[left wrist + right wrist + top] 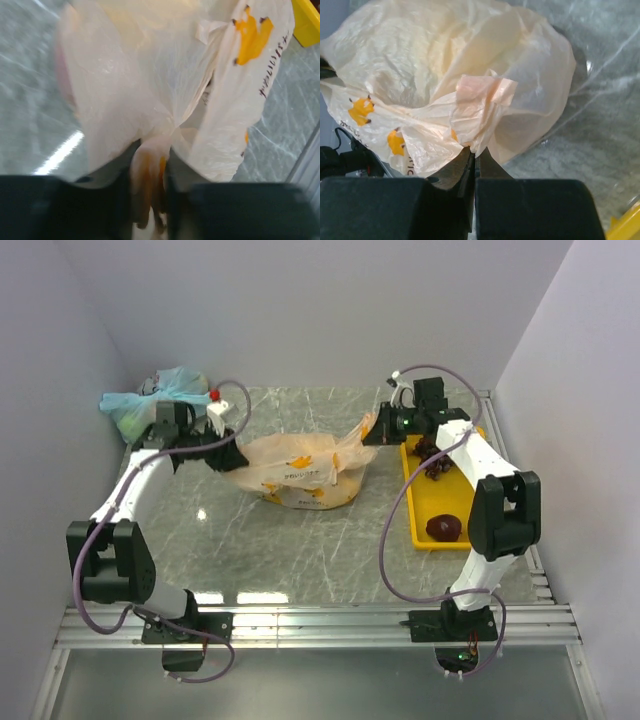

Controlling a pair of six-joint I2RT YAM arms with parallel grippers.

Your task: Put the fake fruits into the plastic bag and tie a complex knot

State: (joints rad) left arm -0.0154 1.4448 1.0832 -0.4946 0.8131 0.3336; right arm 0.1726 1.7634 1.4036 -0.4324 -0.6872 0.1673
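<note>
The peach plastic bag (295,472) with yellow banana prints lies stretched across the middle of the table. My left gripper (232,455) is slightly open at the bag's left end; a bunched strip of plastic (149,175) sits between its jaws. My right gripper (375,432) is shut on the bag's right handle (480,107), pulled up and to the right. A dark maroon fruit (443,528) and purple grapes (436,466) lie on the yellow tray (418,530). No knot shows. Any fruits inside the bag are hidden.
A pale blue-green tied bag (150,400) sits at the back left corner against the wall. The yellow tray runs along the right side, beside my right arm. The metal rail of the arm bases (320,620) lines the near edge.
</note>
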